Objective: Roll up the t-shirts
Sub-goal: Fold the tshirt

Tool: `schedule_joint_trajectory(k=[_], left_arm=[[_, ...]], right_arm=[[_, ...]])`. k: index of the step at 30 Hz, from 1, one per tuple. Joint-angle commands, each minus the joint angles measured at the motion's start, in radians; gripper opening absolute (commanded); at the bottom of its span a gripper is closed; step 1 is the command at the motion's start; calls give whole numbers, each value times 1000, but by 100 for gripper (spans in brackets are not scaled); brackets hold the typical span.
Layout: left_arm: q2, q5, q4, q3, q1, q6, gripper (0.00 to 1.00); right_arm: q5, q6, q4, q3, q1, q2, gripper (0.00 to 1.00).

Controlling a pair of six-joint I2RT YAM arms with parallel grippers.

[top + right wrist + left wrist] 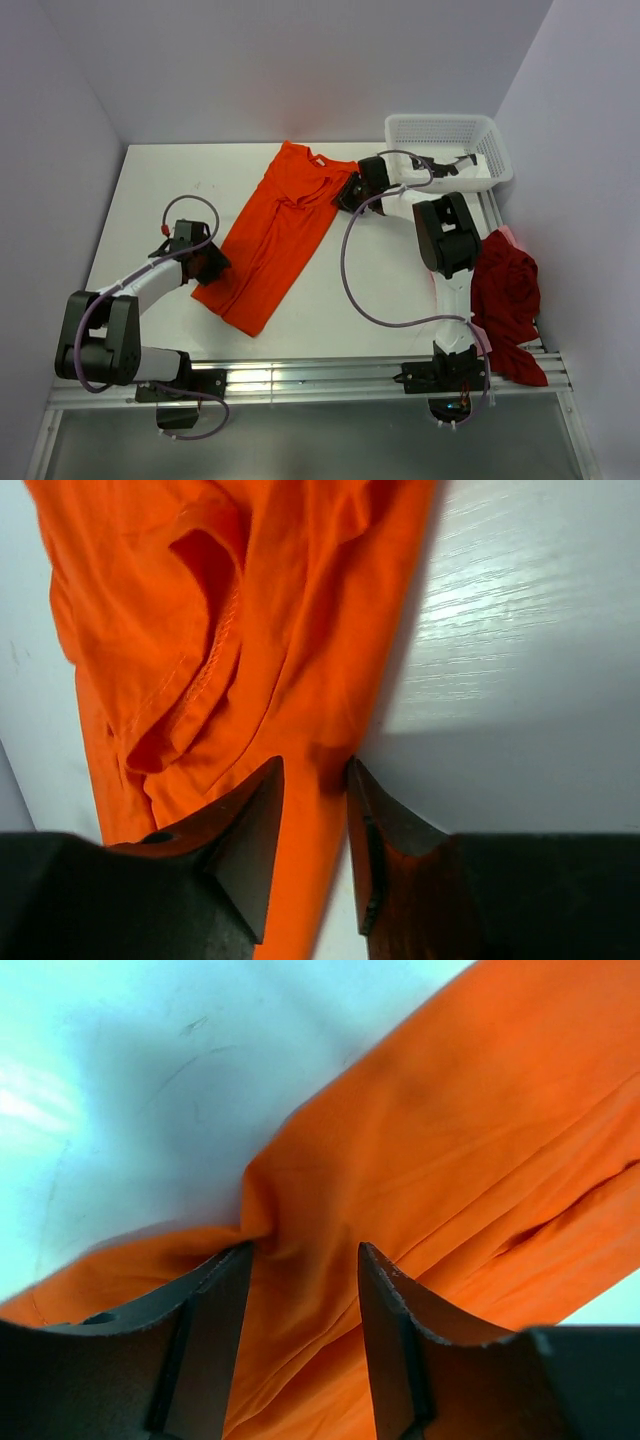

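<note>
Our left gripper (305, 1250) stands jaws apart astride the near edge of the plain bright orange cloth t-shirt (275, 235), a long strip on the white surface (160, 180). Our right gripper (315, 765) sits narrow over the far edge, and we cannot tell whether it grips. Pinching only one layer could pull the strip open.

Robot lab test cell: bare white walls (300, 60) enclose white table (160, 190); left arm (130, 290), right arm (445, 235) bolted to aluminium rail (310, 377); purple cables (347, 265).
</note>
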Motion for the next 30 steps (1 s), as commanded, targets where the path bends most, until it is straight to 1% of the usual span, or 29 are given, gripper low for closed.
schedule_joint_trajectory(k=[1, 2, 3, 4, 5, 7, 8, 12, 15, 17, 22, 24, 29, 30], left_arm=[[34, 33, 76, -44, 2, 3, 51], [37, 36, 93, -58, -2, -14, 51], [39, 46, 110, -92, -7, -22, 50], [40, 56, 130, -104, -11, -29, 50], [45, 57, 149, -115, -30, -49, 49], [60, 47, 158, -126, -63, -69, 49], [69, 43, 158, -124, -106, -88, 49], [106, 51, 161, -132, -183, -127, 48], [99, 51, 163, -155, -243, -164, 48], [91, 27, 150, -159, -298, -192, 48], [45, 27, 113, -193, -384, -255, 48], [16, 27, 109, -215, -402, -278, 49], [-45, 28, 40, -236, -505, -358, 50], [-70, -5, 31, -241, -517, -367, 50]], right_arm=[[35, 7, -2, 43, -2, 44, 36], [34, 7, -2, 52, -2, 52, 33], [27, 7, -2, 77, -2, 69, 26], [24, 7, -2, 88, -2, 78, 24], [18, 5, -23, 100, -2, 86, 19], [18, 7, -31, 128, -2, 102, 14], [20, 7, -34, 135, -3, 106, 9], [18, 4, -45, 152, -23, 115, 4], [6, -6, -45, 157, -54, 116, 2], [-5, -19, -52, 161, -74, 119, 0], [-11, -47, -77, 187, -94, 127, 0], [-14, -58, -88, 210, -103, 136, 0], [-37, -76, -130, 298, -115, 173, 0], [-45, -78, -141, 315, -115, 182, 0]])
